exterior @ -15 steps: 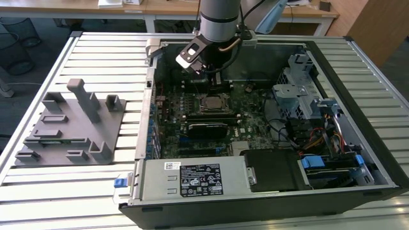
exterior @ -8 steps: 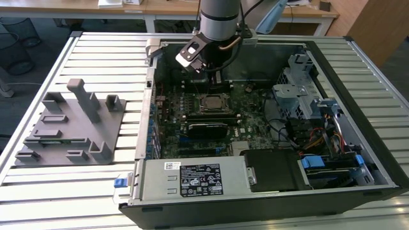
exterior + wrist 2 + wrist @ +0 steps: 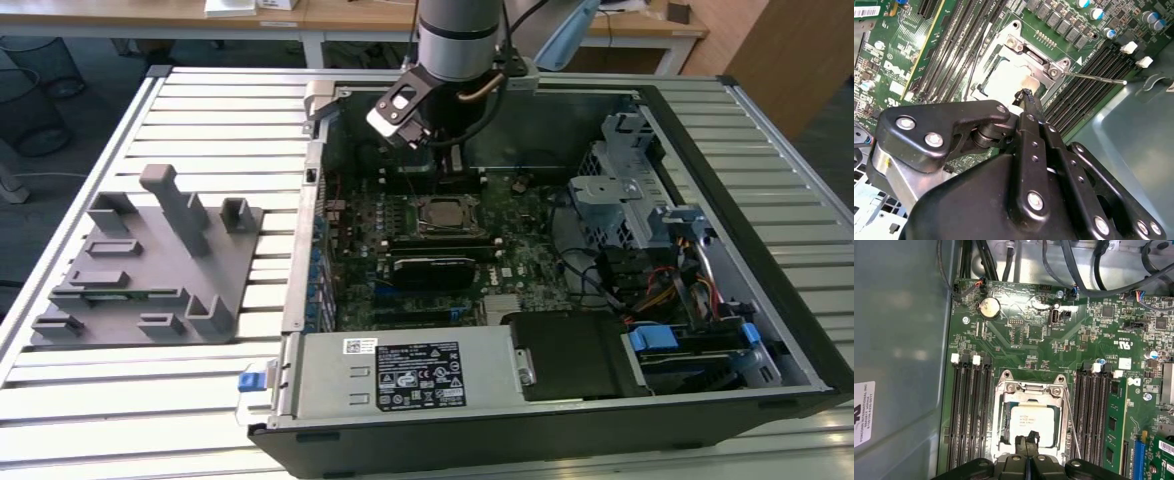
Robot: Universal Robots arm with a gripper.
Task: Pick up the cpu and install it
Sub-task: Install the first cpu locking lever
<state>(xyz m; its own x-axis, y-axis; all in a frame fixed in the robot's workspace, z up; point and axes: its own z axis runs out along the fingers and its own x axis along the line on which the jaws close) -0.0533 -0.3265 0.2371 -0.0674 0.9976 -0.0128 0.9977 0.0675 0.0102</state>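
The cpu (image 3: 1032, 421), a small square chip with a silvery top, lies flat inside the open metal socket frame (image 3: 1030, 388) on the green motherboard; it also shows as cpu (image 3: 1004, 80) and cpu (image 3: 441, 213). My gripper (image 3: 1027, 444) hangs just above the cpu's edge with its black fingers (image 3: 1027, 97) pressed together and nothing between them. In the exterior view the gripper (image 3: 450, 165) is inside the open computer case, a little behind the socket. The socket's thin lever rod (image 3: 1095, 77) sticks out to one side.
A grey plastic fixture tray (image 3: 147, 270) sits on the slatted table at the exterior view's left. Inside the case are memory slots (image 3: 969, 415), a fitted memory stick (image 3: 1114, 425), a power supply (image 3: 400, 375), a drive cage (image 3: 627, 190) and cables (image 3: 1094, 270).
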